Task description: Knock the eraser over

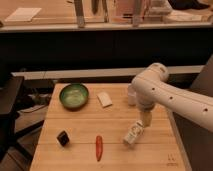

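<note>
The eraser (63, 138) is a small black block standing near the front left of the wooden table (80, 157). My white arm (165, 92) reaches in from the right. Its gripper (147, 118) hangs down over the right part of the table, well above and a little behind a white bottle (134, 133) lying on its side. The gripper is open with nothing in it and is far to the right of the eraser.
A green bowl (74, 95) sits at the back left, with a flat white piece (104, 98) beside it. A white cup (131, 94) is partly hidden behind the arm. A red chili (99, 147) lies at the front centre.
</note>
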{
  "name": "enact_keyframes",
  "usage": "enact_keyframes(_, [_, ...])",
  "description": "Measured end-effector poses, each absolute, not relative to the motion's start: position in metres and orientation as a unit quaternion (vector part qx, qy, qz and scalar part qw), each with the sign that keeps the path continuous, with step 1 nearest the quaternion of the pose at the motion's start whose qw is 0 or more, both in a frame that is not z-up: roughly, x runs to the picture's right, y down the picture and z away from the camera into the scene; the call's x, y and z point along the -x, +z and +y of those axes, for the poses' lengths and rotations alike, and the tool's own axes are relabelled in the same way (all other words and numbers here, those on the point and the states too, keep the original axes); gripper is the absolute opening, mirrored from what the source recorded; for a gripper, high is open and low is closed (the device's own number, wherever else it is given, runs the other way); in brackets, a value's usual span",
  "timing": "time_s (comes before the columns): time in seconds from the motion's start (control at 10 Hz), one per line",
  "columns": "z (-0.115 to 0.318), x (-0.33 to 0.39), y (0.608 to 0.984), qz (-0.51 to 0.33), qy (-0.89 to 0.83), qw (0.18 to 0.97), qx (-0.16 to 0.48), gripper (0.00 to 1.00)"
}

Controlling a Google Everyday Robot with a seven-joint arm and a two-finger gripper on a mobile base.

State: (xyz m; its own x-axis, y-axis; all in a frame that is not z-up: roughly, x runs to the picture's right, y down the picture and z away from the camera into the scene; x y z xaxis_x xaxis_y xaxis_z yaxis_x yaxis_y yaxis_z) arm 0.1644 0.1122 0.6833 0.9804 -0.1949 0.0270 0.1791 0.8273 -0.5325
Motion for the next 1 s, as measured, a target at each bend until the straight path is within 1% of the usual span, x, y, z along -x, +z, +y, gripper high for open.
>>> enact_keyframes(0.4, [0.118,-0.138,0.685,0.006,-0.135,0.951,0.277,0.8])
enact_keyframes(1.0, [0.128,-0.077,0.695,-0.016,-0.194,0.944,0.268,0.8])
